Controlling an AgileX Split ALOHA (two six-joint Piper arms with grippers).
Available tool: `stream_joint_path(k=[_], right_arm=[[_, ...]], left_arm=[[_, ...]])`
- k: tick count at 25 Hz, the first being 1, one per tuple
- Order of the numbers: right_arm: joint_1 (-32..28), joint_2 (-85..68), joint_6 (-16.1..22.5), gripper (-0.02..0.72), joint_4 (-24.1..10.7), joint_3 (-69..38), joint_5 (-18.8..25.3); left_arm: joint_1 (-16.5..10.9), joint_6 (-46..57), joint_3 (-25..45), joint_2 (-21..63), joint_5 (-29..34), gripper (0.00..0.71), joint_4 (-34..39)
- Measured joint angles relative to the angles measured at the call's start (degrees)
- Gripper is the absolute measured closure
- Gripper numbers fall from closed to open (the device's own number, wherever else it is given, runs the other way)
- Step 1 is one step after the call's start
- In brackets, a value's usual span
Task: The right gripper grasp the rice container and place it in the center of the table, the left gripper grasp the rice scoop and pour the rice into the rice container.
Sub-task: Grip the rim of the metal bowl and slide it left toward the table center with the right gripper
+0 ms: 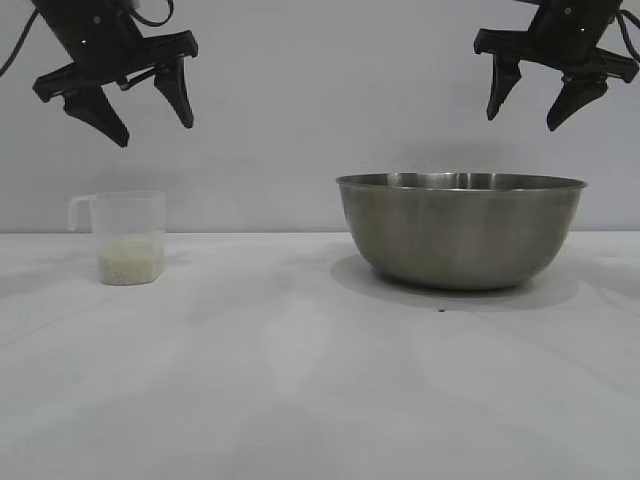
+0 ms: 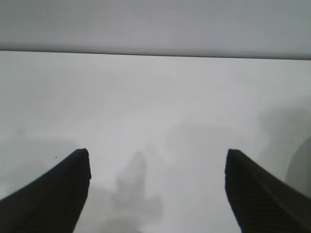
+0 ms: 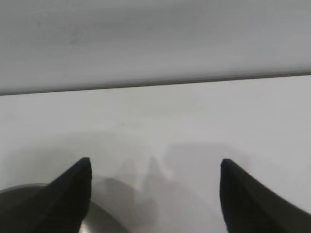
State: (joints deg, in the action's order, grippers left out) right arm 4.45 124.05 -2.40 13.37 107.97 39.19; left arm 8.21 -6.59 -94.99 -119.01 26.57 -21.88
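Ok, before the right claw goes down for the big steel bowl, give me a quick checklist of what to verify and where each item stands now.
1. Right gripper jaws open and empty: ok.
2. Right gripper above the large round stainless steel rice container, well clear of its rim: ok.
3. Container upright on the plain white table, right of centre: ok; not yet moved to the centre.
4. Small translucent plastic rice scoop upright, off-white rice inside: ok.
5. Left gripper open, hanging above the scoop, apart from it: ok.
6. Whether the container is empty: cannot tell.
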Motion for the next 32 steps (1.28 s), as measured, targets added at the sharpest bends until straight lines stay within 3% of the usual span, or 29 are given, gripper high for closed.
stream_joint_path(k=[13,21,26,32], right_arm=[[-0.1,0.0,0.0,0.223,0.0,0.2,0.3],[-0.2,0.0,0.0,0.223,-0.2,1.2,3.4],[-0.2,-0.5,0.0,0.223,-4.8,3.2,11.1],[-0.3,-1.2,-0.6,0.223,-6.0,3.9,22.7]], left_arm=[[0.0,-0.1,0.0,0.0,0.0,0.205,0.0],[0.0,-0.1,0.0,0.0,0.0,0.205,0.0],[0.0,-0.1,0.0,0.0,0.0,0.205,0.0],[0.0,-0.1,0.0,0.0,0.0,0.205,0.0]])
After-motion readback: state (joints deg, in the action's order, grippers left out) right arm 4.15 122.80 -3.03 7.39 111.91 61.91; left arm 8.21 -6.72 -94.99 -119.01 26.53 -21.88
